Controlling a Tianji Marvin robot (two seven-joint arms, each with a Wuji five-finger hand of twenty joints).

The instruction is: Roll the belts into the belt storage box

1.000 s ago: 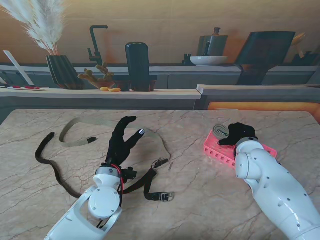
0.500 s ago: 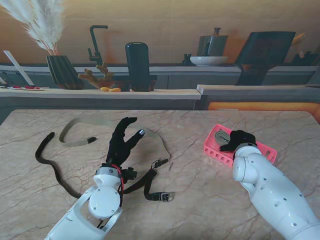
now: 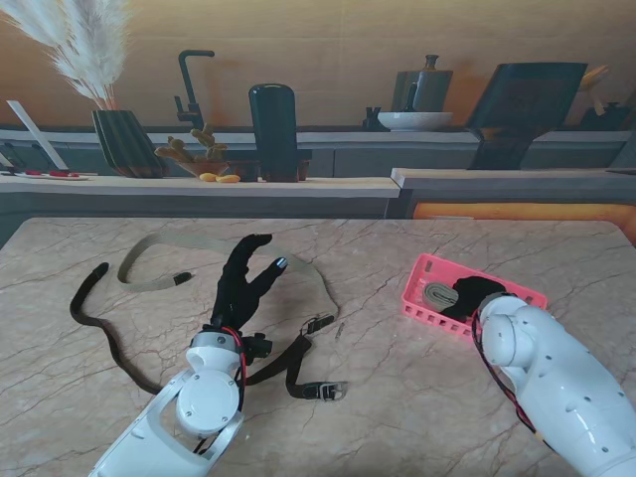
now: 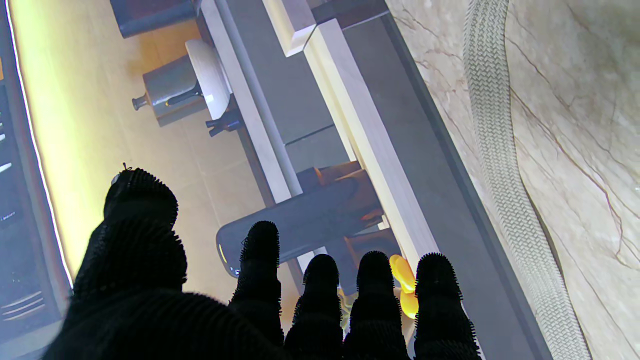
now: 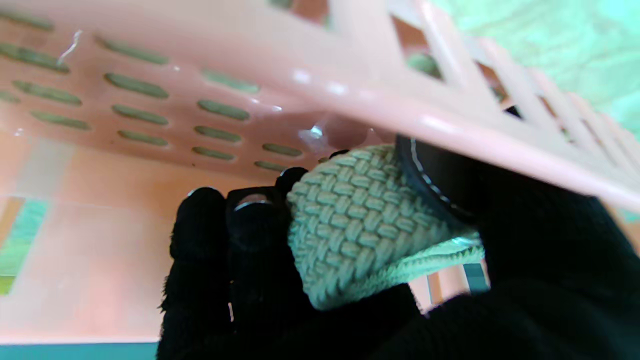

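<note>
The pink belt storage box [image 3: 421,265] stands on the right of the table. My right hand [image 3: 473,296] is down inside it, shut on a rolled grey-green woven belt [image 3: 438,294]. In the right wrist view my fingers [image 5: 240,250] wrap the roll [image 5: 350,225] against the box's slotted wall [image 5: 200,75]. My left hand [image 3: 244,279] hovers open, fingers spread, over a beige woven belt [image 3: 149,260] lying unrolled on the left. That same belt [image 4: 500,165] also runs past the fingertips [image 4: 320,280] in the left wrist view.
A long black belt [image 3: 91,320] curves along the far left of the table. Its end with a metal buckle [image 3: 300,370] lies beside my left wrist. A counter with a vase, tap and dark jar stands behind the table's far edge.
My right hand has drawn nearer to me and lowered the rolled belt from over the box's far rim down into the box. The left arm has not moved.
</note>
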